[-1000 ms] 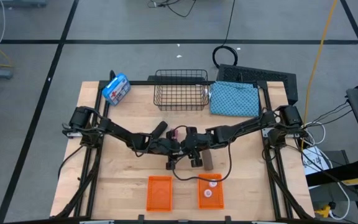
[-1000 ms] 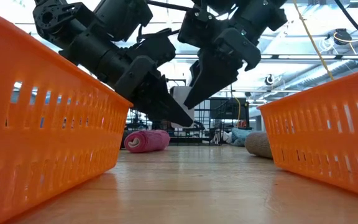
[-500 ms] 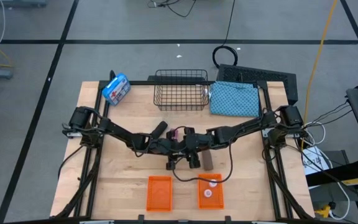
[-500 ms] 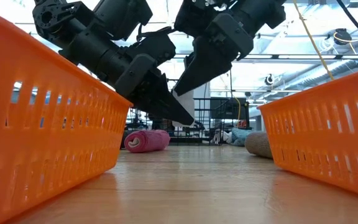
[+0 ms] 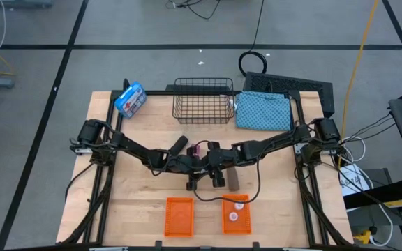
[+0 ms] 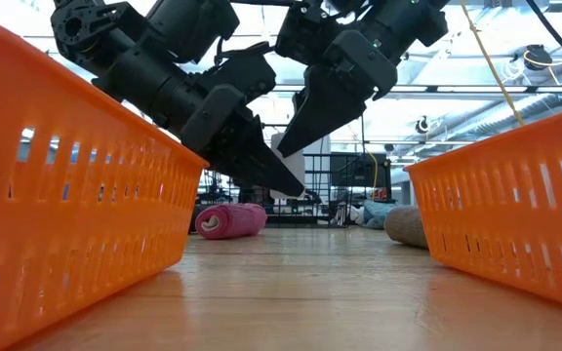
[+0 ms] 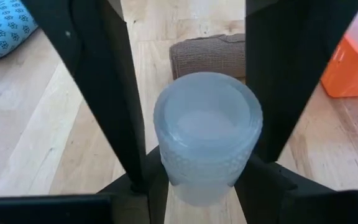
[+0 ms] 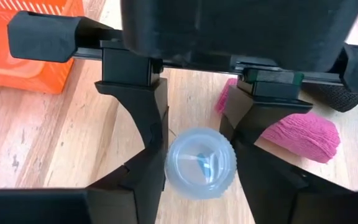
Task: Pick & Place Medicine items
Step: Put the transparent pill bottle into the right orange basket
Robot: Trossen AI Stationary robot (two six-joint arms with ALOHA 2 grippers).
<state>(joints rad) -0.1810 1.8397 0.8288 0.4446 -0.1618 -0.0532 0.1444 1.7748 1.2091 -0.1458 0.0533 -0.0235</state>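
A small white bottle (image 7: 207,130) hangs above the table's middle, with my left gripper (image 6: 283,183) shut on it. My right gripper (image 6: 296,132) faces it from the right, open, its fingers (image 7: 110,99) standing on either side of the same bottle (image 8: 201,163); whether they touch it I cannot tell. In the high view the two grippers meet, left (image 5: 199,166) and right (image 5: 209,164). A pink piece (image 8: 303,134), a brown piece (image 7: 207,56) and a black piece (image 5: 180,144) lie on the table. My left gripper pinches the bottle's ribbed side (image 7: 197,180) between its two fingers. The fingers slant down from the table's left. The bottle is lifted clear of the table, one round end turned toward each wrist camera.
Two orange baskets stand near the front edge, left (image 5: 179,215) and right (image 5: 235,215); the right one holds white bottles. A wire basket (image 5: 202,99), a blue cloth (image 5: 264,110) and a blue-and-white package (image 5: 130,99) are at the far edge.
My right gripper has tipped a little at the bottle, and its fingers sit slightly higher in the low view. My left gripper and the bottle have kept still.
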